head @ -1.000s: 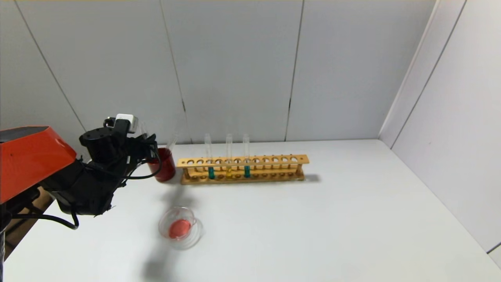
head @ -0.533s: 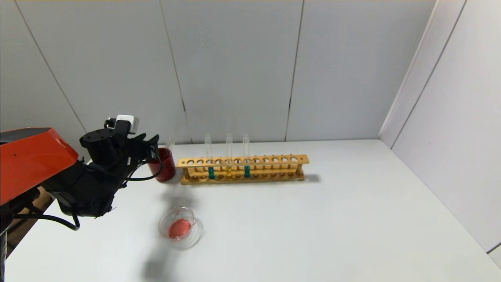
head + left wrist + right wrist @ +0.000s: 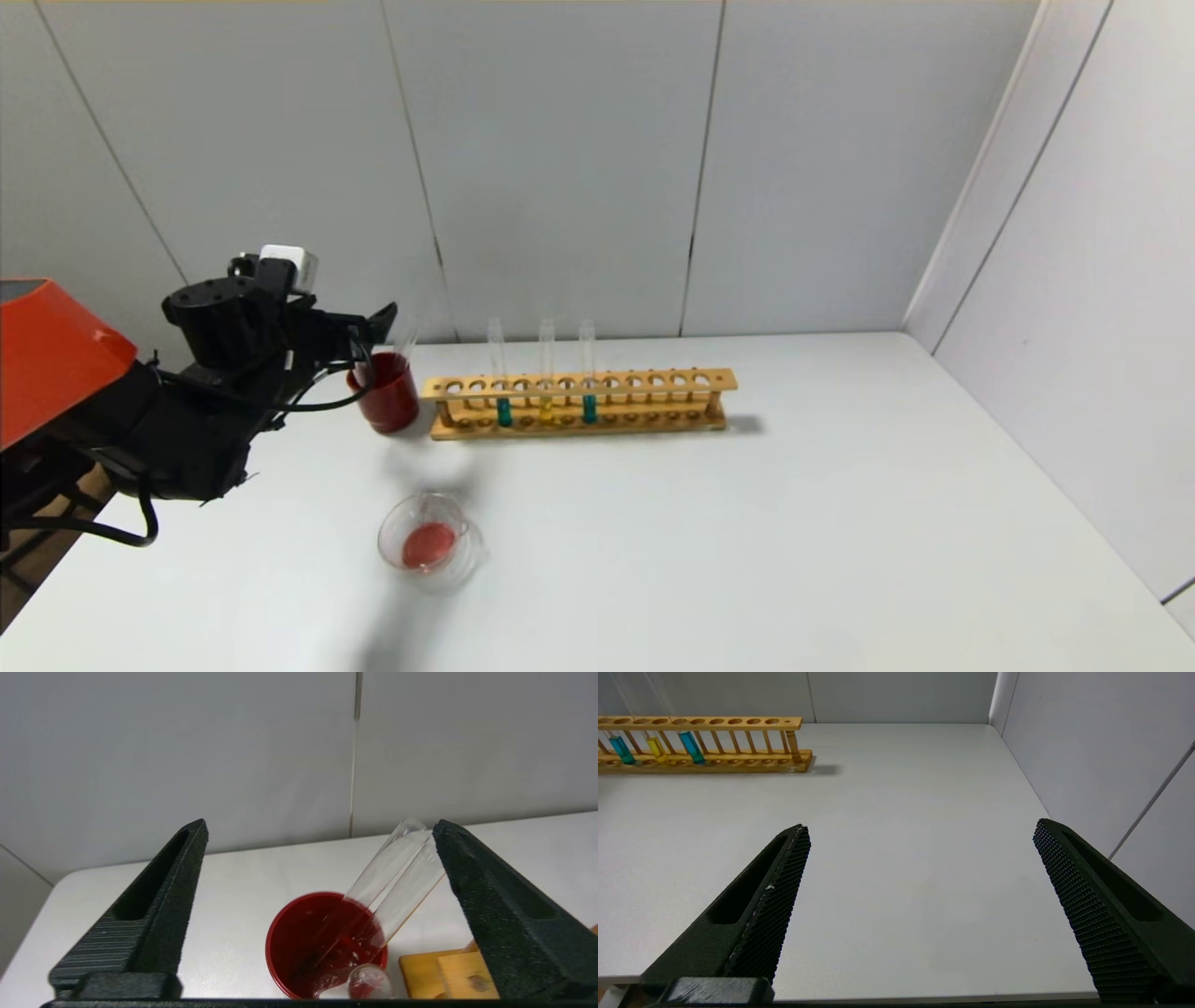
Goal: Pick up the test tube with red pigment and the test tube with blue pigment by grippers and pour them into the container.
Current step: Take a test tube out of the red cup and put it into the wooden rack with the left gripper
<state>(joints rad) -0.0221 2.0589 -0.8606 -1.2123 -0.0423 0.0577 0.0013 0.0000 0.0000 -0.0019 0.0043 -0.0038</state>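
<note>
My left gripper [image 3: 373,325] is open and empty, just above and left of the dark red cup [image 3: 387,394]. In the left wrist view it [image 3: 320,828] frames the cup [image 3: 299,947]. A clear test tube [image 3: 397,877] leans in the cup with only red traces at its bottom; it also shows in the head view [image 3: 407,340]. The container [image 3: 429,543], a low glass dish, holds red liquid. Two tubes with blue-teal liquid [image 3: 504,411] [image 3: 589,408] stand in the wooden rack [image 3: 579,383]. My right gripper [image 3: 920,828] is open and empty over the table's near right part.
A tube with yellow liquid [image 3: 546,411] stands in the rack between the two teal ones. The rack also shows in the right wrist view [image 3: 705,721]. Grey walls close off the back and the right side of the white table [image 3: 794,541].
My left gripper has risen a little from the red cup. The tube stays leaning in the cup.
</note>
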